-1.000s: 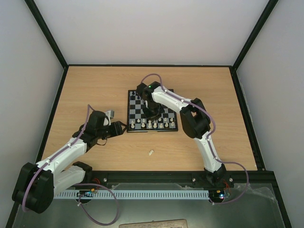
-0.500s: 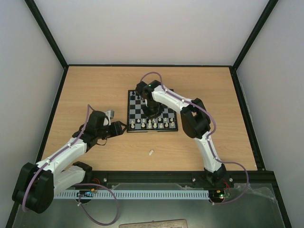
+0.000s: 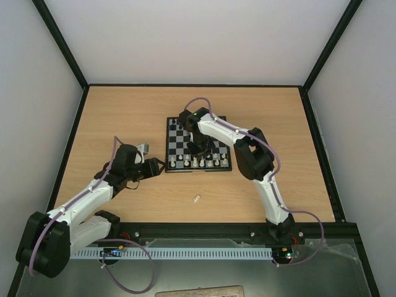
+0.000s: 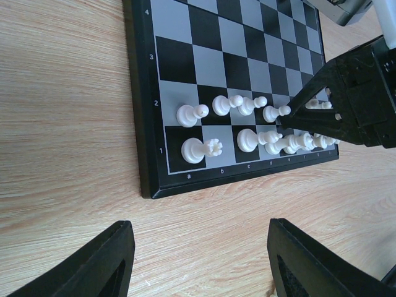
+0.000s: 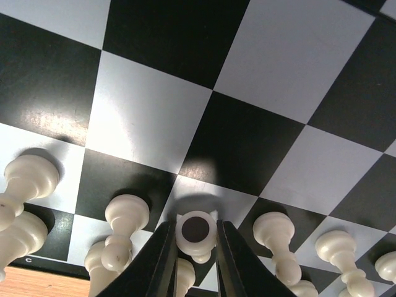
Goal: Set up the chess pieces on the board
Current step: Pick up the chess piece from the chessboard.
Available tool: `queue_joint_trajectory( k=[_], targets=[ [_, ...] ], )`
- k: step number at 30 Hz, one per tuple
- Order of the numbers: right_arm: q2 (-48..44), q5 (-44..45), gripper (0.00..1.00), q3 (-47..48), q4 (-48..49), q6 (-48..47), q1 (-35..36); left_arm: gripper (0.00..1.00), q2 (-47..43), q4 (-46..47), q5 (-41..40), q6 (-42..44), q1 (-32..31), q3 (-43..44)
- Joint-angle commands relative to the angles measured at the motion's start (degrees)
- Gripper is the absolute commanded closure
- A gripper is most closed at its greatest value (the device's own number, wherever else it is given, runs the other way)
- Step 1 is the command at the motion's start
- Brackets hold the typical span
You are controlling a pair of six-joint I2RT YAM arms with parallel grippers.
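The desk (image 3: 124,117) carries the board (image 3: 175,139) near its middle, within reach of both arms. The left pincer (image 4: 198,266) is held wide open and empty just off the board's near-left corner, probably so that it is out of the working arm's way. The right pincer (image 5: 195,247) is closed on one white piece (image 5: 197,230), gripped above the near rows, where the chess pieces (image 4: 247,124) are ranged, seemingly for lowering into a gap. One small pale piece (image 3: 197,198) lies apart on the desk, not yet fetched.

Table (image 3: 124,117) with board (image 3: 175,143), stray piece (image 3: 196,198)
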Motion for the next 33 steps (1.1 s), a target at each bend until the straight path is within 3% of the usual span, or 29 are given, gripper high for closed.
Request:
queue_joint_trajectory(
  k=[1,8,18,26,33],
  targets=[
    [-0.3,-0.2,0.87,-0.4,-1.9,-0.3,-0.1,0.38,0.4,1.1,0.9,0.5,0.5,-0.7],
    [-0.8,0.7,0.97,3.0,-1.7,-0.4,-0.5,0.39,0.3,1.0,0.9,0.4,0.7,-0.6],
    [-7.6,0.4,0.98,5.2,0.6,0.6,-0.6,0.39,-1.7,-0.9,0.3,0.2,0.7,0.3],
    [-26.1,-18.3,0.97,-13.3,12.3,0.6,-0.2,0.37,-8.9,-2.3,6.8,2.5,0.7,1.7],
    [-40.7,-35.5,0.96,-34.3,34.3,9.2,0.4,0.36,-17.6,2.7,14.7,-3.5,0.5,-1.8]
  ],
)
